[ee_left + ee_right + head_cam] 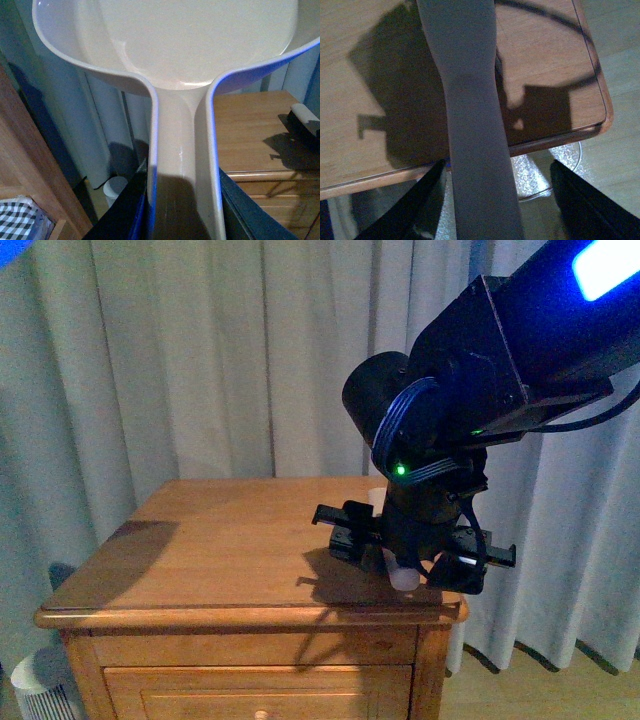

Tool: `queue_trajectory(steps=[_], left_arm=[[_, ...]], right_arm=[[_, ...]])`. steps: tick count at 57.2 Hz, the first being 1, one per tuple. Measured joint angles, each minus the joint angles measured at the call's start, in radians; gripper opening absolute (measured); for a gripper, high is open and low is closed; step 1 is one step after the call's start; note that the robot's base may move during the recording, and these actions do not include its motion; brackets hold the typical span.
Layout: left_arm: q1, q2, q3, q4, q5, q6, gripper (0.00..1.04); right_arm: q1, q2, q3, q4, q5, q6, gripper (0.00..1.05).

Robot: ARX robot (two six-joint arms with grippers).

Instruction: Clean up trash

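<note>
The trash is out of view in every frame. My left gripper (182,215) is shut on the handle of the off-white dustpan (190,45), whose pan fills the top of the left wrist view and looks empty. My right gripper (412,550) hangs low over the front right corner of the wooden table (220,550). It is open (502,200), and a long pale grey handle (470,125) runs between its dark fingers (580,200), with a wide gap on one side. The handle's pale end (403,575) shows below the gripper.
Grey curtains (200,360) hang behind the table. A shiny lined bin (540,170) stands on the floor under the table's corner. A white ribbed cylinder (40,690) stands on the floor at the left. A black-and-white checked pillow (20,220) lies beside a wooden frame.
</note>
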Motion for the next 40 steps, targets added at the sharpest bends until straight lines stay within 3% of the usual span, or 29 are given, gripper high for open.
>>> queue_trajectory(steps=[3, 15, 30, 40], left_arm=[[0.000, 0.000, 0.000, 0.000, 0.000, 0.000, 0.28], [0.000, 0.000, 0.000, 0.000, 0.000, 0.000, 0.28], [0.000, 0.000, 0.000, 0.000, 0.000, 0.000, 0.28], [0.000, 0.000, 0.000, 0.000, 0.000, 0.000, 0.28]], right_arm=[[0.000, 0.000, 0.000, 0.000, -0.002, 0.000, 0.51], [-0.003, 0.000, 0.000, -0.010, -0.013, -0.002, 0.21], [-0.016, -0.032, -0.035, 0.034, -0.005, -0.030, 0.20], [-0.023, -0.166, -0.126, 0.190, 0.019, -0.154, 0.20]])
